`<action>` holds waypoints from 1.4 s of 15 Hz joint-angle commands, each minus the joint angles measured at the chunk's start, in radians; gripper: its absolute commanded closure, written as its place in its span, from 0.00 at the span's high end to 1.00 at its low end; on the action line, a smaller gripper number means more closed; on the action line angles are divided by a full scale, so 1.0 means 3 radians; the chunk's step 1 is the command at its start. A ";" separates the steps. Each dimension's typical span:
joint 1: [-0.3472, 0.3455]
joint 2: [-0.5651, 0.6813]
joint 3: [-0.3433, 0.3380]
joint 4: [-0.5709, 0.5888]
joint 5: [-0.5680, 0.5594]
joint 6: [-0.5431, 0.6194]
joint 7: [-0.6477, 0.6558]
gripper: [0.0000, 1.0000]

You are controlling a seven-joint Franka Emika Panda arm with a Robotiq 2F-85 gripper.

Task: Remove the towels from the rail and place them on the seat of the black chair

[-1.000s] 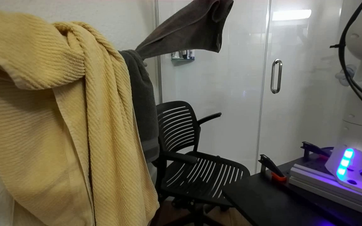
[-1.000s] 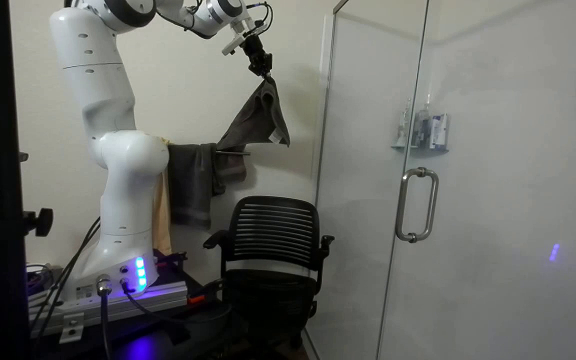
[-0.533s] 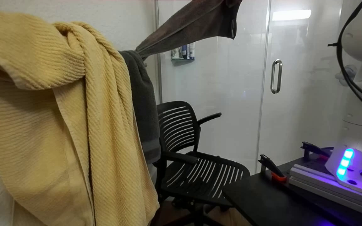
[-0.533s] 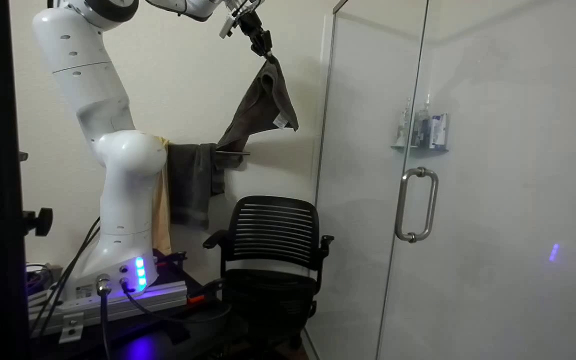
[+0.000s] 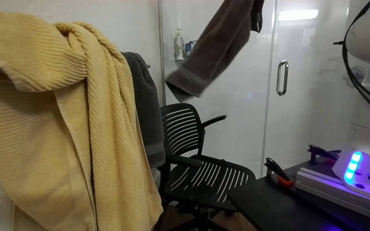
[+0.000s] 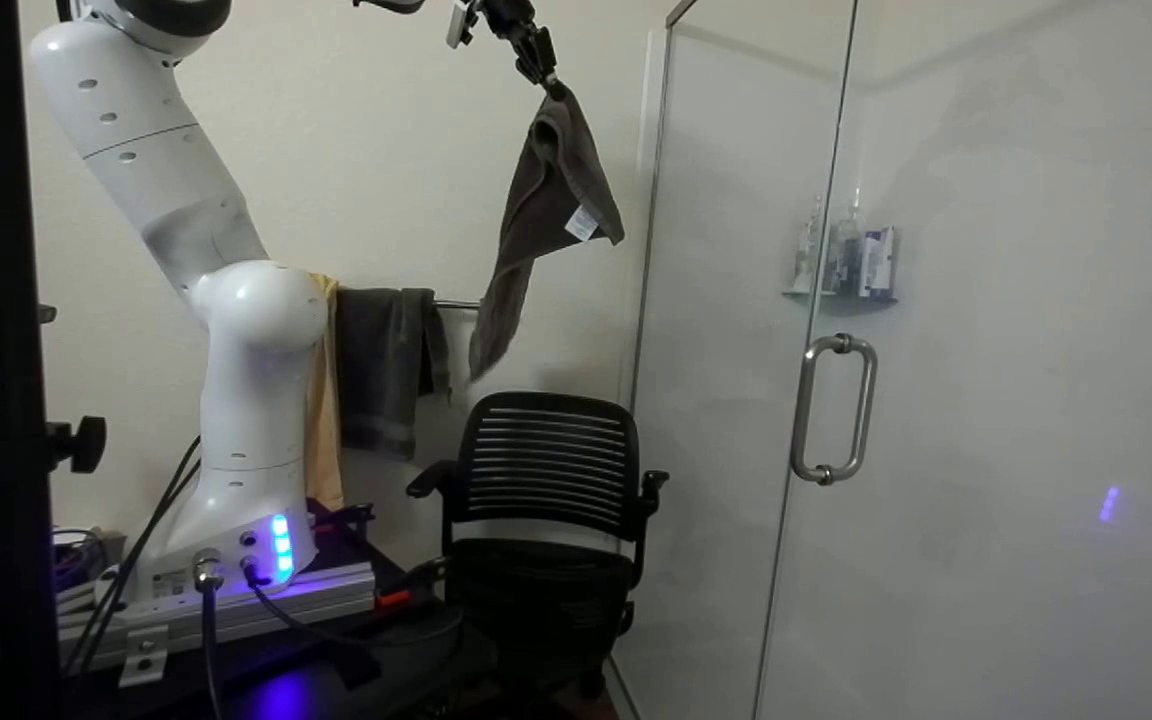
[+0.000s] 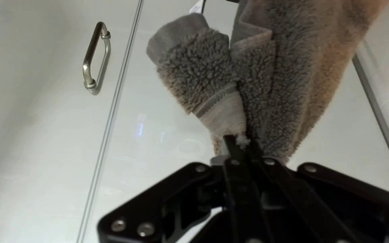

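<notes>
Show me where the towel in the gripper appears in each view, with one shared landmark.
In an exterior view: gripped towel top, upper end out of frame; door handle to its right.
In an exterior view: gripped towel upper middle, under the gripper; door handle to its right.
In the wrist view: gripped towel top, mostly right of centre; door handle to its left.
Shared landmark: the door handle.

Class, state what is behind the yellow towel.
In an exterior view, a draped gray towel and the wall show behind the yellow towel; their covered parts cannot be seen.
</notes>
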 commanded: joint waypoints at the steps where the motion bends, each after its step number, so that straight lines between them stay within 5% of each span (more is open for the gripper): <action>1: -0.0096 -0.0130 -0.0287 -0.0437 0.0306 0.0308 -0.0122 0.01; 7: 0.0143 -0.0095 -0.0581 -0.1615 0.1355 0.1343 -0.0978 0.01; 11: 0.0269 0.0260 -0.0472 -0.1847 0.1589 0.1533 -0.1452 0.01; 17: 0.0258 0.1238 -0.0038 -0.1269 0.0982 0.0960 -0.1160 0.01; 21: 0.0386 0.1773 0.0074 -0.0817 0.0818 0.0721 -0.1403 0.01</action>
